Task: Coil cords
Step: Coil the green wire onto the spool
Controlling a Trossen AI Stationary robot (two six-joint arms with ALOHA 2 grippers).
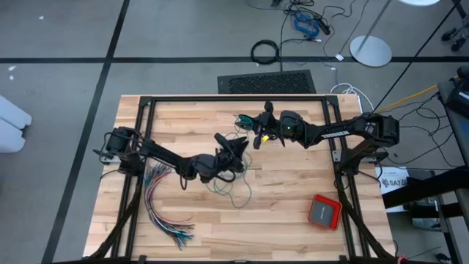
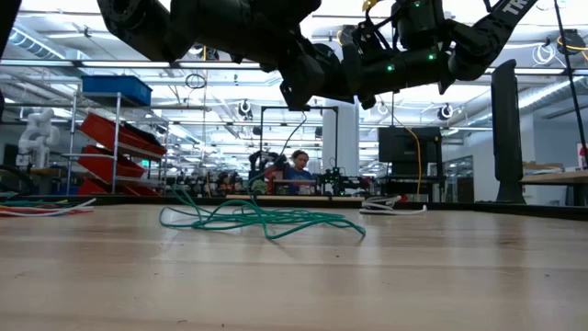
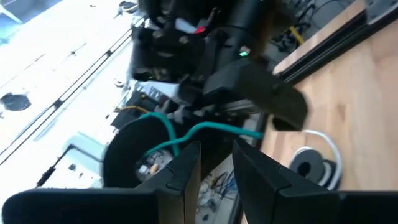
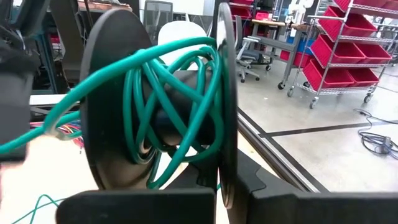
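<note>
So the teal-green cord [image 4: 163, 93] is partly wound on a black spool [image 4: 118, 93] that my right hand [image 1: 262, 126] has pinched between its pressed-together fingers, held up off the surface near the middle of the far edge, with the spool's flanges standing on edge. The rest of the cord [image 1: 233, 187] is a loose messy pile on the wood around the middle of the surface, drifting toward the near edge. My left hand [image 1: 233, 150] is hovering just on the near side of the spool, fingers part-way apart with the teal strand [image 3: 205, 129] running across right by the tips; I honestly can't tell if it's actually gripping the strand or just guiding it. The bit that matters: the free strand runs from the spool toward the near edge, past the left hand and down into the pile, so the left arm is the one that has to feed while the right keeps the spool steady. My guess is we're somewhere midway, with plenty of slack still lying there. There's a small black coil with a white tail [image 3: 311, 163] sitting near the far right of the surface, probably the other cord. Coloured wire bundle [image 1: 163, 205] is fanned out by the near left corner, orange box [image 1: 325, 211] near right. No readable labels anywhere on the spool or cord.
</note>
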